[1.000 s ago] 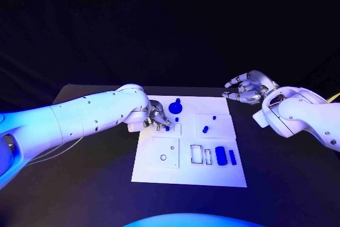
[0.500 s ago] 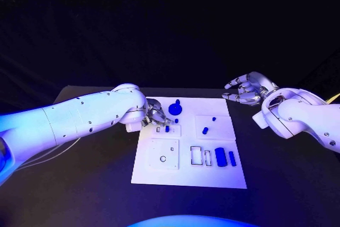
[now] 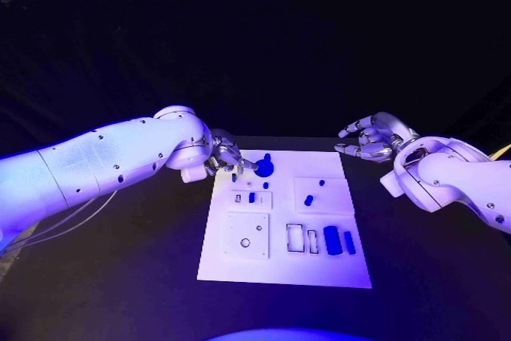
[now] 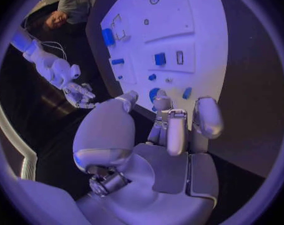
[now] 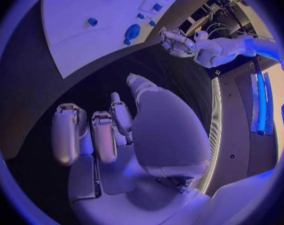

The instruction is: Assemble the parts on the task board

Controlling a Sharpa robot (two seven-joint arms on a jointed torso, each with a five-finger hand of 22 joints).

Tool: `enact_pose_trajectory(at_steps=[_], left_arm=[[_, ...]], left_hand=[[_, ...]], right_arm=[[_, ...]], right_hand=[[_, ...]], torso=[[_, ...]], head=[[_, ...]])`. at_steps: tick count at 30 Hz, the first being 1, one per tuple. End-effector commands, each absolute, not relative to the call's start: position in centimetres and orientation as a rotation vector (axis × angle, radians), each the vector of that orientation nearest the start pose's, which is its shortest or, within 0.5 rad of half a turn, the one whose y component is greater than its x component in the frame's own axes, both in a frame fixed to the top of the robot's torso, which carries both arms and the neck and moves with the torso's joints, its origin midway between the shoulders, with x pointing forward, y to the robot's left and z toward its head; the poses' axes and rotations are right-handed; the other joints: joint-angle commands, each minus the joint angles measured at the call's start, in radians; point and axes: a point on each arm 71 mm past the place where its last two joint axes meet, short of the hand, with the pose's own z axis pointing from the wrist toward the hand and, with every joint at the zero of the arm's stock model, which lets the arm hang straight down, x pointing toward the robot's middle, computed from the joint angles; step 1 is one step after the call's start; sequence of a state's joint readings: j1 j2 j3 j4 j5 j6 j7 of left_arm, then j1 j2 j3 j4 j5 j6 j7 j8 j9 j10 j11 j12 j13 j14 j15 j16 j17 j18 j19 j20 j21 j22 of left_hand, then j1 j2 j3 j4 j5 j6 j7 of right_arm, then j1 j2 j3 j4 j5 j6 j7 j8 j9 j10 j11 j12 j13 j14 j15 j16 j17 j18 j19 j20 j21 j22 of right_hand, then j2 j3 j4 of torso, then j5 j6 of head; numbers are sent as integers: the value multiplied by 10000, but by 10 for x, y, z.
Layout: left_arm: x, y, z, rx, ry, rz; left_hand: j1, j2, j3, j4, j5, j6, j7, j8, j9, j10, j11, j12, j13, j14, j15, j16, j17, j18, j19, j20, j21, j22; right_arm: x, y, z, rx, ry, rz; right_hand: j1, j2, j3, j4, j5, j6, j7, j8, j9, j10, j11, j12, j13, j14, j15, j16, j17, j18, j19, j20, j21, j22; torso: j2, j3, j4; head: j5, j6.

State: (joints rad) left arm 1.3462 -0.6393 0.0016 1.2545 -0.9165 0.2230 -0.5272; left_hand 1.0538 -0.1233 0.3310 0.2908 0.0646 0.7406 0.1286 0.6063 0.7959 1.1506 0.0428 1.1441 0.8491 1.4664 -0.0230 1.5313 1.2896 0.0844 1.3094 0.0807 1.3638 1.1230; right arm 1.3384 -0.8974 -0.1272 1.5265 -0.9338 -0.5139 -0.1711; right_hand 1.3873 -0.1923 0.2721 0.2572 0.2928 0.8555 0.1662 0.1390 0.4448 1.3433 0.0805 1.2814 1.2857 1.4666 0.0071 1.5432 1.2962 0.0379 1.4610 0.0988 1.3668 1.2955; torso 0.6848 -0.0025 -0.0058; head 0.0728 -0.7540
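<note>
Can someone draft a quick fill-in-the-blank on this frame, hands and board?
1. The task board is the colour ____.
2. The ____ hand is at the board's far corner, beside the round blue part.
3. The right hand holds ____, its fingers curled, off the board.
4. The table is ____.

Missing words: white; left; nothing; black
</note>
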Motion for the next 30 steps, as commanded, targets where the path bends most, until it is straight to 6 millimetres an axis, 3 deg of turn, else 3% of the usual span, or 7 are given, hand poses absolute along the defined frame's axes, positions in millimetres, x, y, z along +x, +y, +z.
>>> enact_pose_trajectory(at_steps=[1, 10, 19, 30], left_arm=[[557, 196, -149, -3179, 22618, -4691], [576, 208, -145, -3196, 22505, -3861], [585, 213, -157, -2609, 22920, -2664], [586, 212, -171, -2666, 23342, -2500]], left_hand=[[142, -4, -379, -15, 135, -299, -26, -170, -142, -221, 62, -33, -120, 707, 68, -131, 1962, 95, -49, 54, -99, -82], [236, 70, -507, 3, 143, -62, -46, -127, -248, -174, 59, 50, -62, 716, 81, -113, 1983, 96, -32, 86, -83, -48], [185, 153, -633, 20, 135, 93, -85, -32, -278, -173, 29, 75, -71, 715, 60, -111, 1981, 97, -25, 80, -75, -30], [167, 206, -656, 20, 142, 128, -94, -7, -287, -157, 22, 97, -43, 720, 54, -102, 1994, 95, -21, 78, -71, -21]], right_arm=[[503, -247, -149, 4502, 16020, 6995], [503, -247, -149, 4490, 16023, 7012], [503, -245, -149, 4460, 16037, 7050], [503, -245, -149, 4440, 16029, 7066]], right_hand=[[13, -136, 11, 210, 154, 17, 18, 94, -79, -208, 3, -152, -45, 820, -22, -142, 1919, 119, 148, 84, -108, 1471], [13, -136, 11, 210, 154, 17, 18, 94, -79, -208, 3, -152, -45, 820, -22, -142, 1919, 119, 148, 84, -108, 1471], [-9, -142, 18, 230, 155, 10, 16, 96, -83, -215, 3, -162, -57, 812, -22, -158, 1893, 124, 137, 84, -137, 1456], [-5, -141, 32, 232, 163, 7, 15, 99, -85, -211, 1, -159, -57, 813, -24, -156, 1899, 124, 136, 83, -141, 1455]], torso=[[16, -2, 1], [41, -15, -6], [37, -14, -17], [27, -18, -1]], head=[[40, 78], [92, 79], [108, -6], [100, -70]])
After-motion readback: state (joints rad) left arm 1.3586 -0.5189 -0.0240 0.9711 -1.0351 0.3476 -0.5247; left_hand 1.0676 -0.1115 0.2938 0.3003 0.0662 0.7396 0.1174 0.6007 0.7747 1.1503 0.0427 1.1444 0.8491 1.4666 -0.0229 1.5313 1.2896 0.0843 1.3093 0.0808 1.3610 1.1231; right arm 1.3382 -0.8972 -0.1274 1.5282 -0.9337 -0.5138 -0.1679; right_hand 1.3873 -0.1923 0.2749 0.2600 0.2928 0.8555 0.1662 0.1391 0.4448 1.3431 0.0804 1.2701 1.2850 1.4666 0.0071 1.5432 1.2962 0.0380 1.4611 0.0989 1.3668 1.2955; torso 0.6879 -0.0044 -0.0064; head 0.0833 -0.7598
